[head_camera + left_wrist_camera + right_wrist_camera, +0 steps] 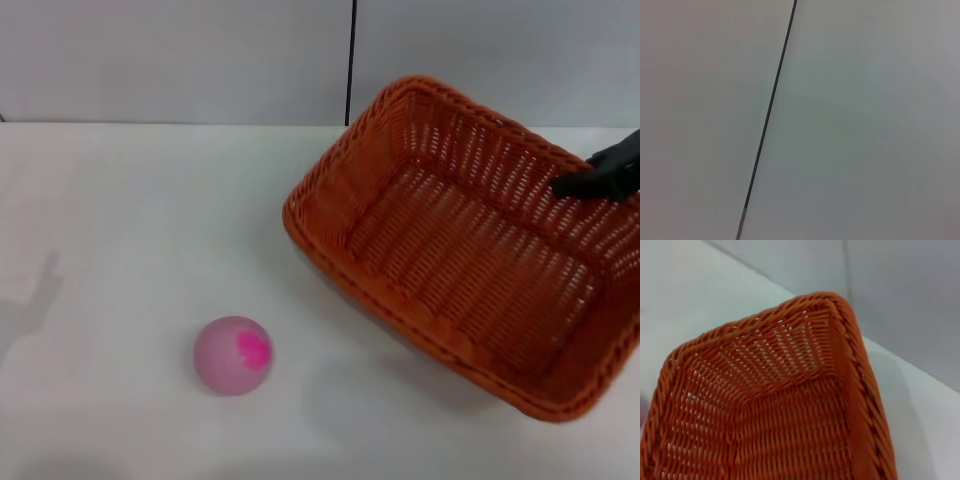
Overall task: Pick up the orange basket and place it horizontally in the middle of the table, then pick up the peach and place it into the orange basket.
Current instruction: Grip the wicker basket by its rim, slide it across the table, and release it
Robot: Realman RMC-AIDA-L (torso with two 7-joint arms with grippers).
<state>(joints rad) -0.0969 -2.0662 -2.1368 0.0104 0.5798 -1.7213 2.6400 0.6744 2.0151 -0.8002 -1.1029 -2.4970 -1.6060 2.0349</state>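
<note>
Orange basket point(470, 250) is seen in the head view tilted off the table point(130, 220), its far-right rim met by the right gripper point(600, 178); the jaws are closed on that braided rim. Woven wicker is judged light, stiff and easily gripped at the rim. The peach point(233, 355) lies well apart from the jaws. In the left wrist view only a blank wall is shown. In the right wrist view the basket's open-weave corner point(790, 390) is shown.
</note>
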